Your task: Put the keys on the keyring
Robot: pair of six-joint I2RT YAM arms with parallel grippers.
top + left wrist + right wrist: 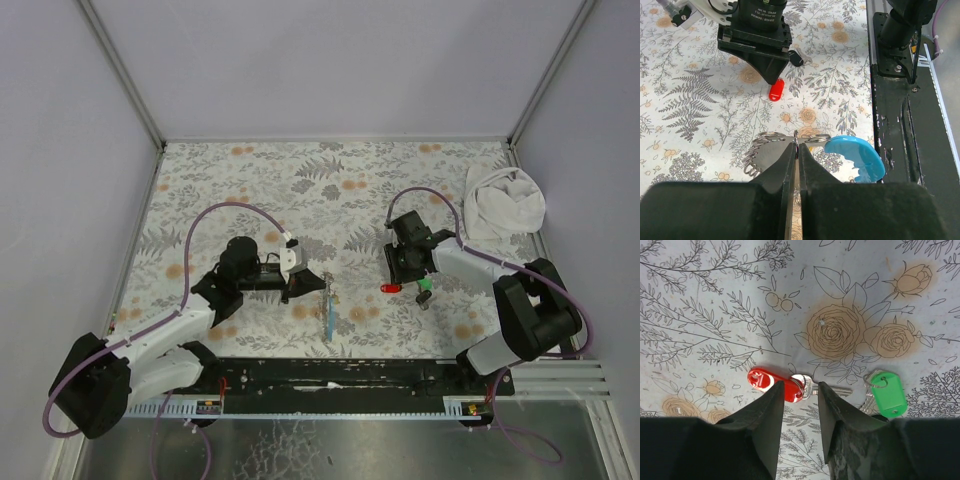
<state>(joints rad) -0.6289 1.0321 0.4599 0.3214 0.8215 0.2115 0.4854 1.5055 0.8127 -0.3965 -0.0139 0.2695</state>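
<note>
Looks barely begun: no key on the keyring (856, 156) yet. Keyring pinched at the tips of the left gripper (796, 150), pressed together. Right gripper (800, 387) spread astride the red key (771, 381); green key (888, 392) just right.

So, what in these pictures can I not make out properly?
Keyring: left wrist view, the shut left gripper covers where it is held; top external view, too thin to show its shape.
Black key: left wrist view, partly behind the right gripper.
Green key: right wrist view, its metal part runs behind a finger.
</note>
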